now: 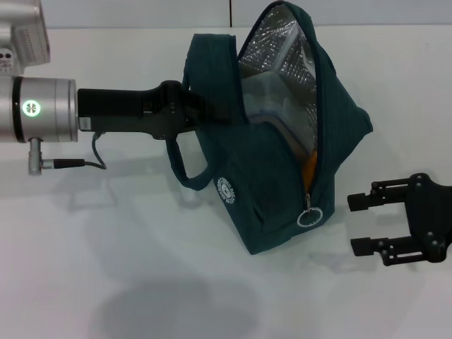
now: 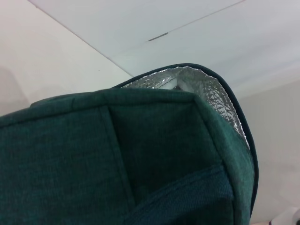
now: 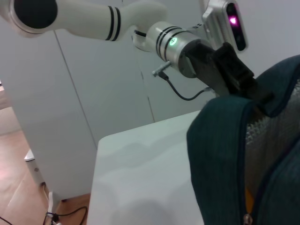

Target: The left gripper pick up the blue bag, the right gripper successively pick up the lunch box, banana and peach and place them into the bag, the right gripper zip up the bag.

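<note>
The blue bag [image 1: 282, 191] hangs tilted over the table with its mouth open and silver lining [image 1: 275, 49] showing. My left gripper [image 1: 192, 113] is shut on the bag's upper edge by the strap handles, its fingertips hidden in the fabric. Inside I see the clear lunch box [image 1: 272, 99] and an orange sliver of the banana [image 1: 308, 169]. The peach is hidden. The zipper's ring pull [image 1: 309, 217] dangles low on the bag's side. My right gripper [image 1: 358, 224] is open just right of that ring, holding nothing. The left wrist view is filled by the bag [image 2: 140, 164]. The right wrist view shows the bag [image 3: 225, 154] and the left gripper [image 3: 239, 77].
The white table [image 1: 141, 282] spreads around the bag. A pale wall stands behind its far edge. In the right wrist view the table's edge [image 3: 96, 154] drops to a wooden floor with cables.
</note>
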